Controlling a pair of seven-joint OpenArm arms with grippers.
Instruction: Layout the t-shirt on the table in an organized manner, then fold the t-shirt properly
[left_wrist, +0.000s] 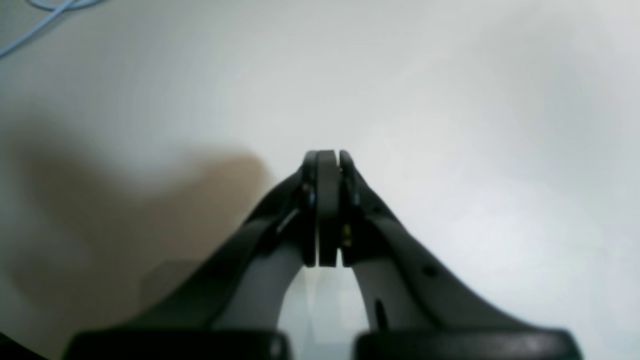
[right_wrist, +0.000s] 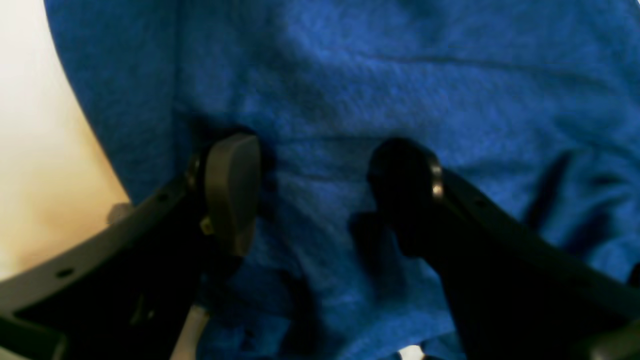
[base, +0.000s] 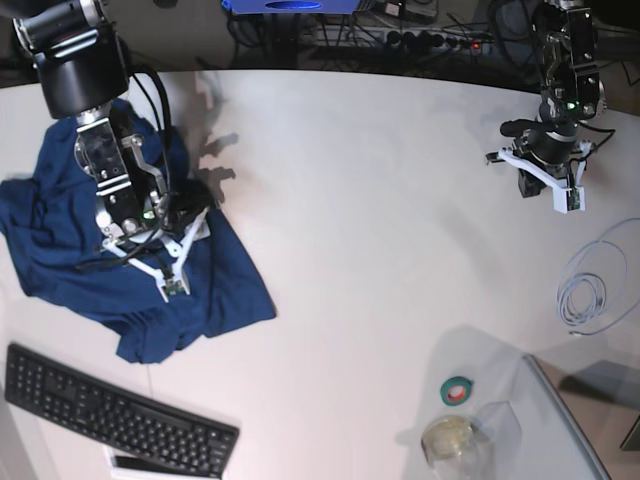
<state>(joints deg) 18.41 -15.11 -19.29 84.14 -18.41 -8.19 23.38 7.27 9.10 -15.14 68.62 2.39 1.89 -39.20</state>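
Clearly the t-shirt (base: 120, 260) is not laid out yet: it lies bunched and creased at the left side of the white bench (base: 360, 230), its near corner trailing toward the black keyboard (base: 115, 415), with no sleeve or hem plainly readable. The right pincer (right_wrist: 320, 195) hangs just over the middle of the heap with its jaws spread apart and nothing between them, blue cloth showing under both fingertips (right_wrist: 232, 190). To do this step well, I judge it should close on a single outer edge or corner, not on the thick middle folds, since a bite there would probably lift several layers and tangle the shirt further. The left pincer (left_wrist: 327, 165) is pressed shut and empty, over bare bench far off at the right, well apart from the cloth; it would need to come across to take a second corner so the fabric can be drawn flat. A coil of cable (base: 585, 290), a roll of tape (base: 457, 390) and a clear container (base: 450, 440) lie to the near right, well clear of the shirt.
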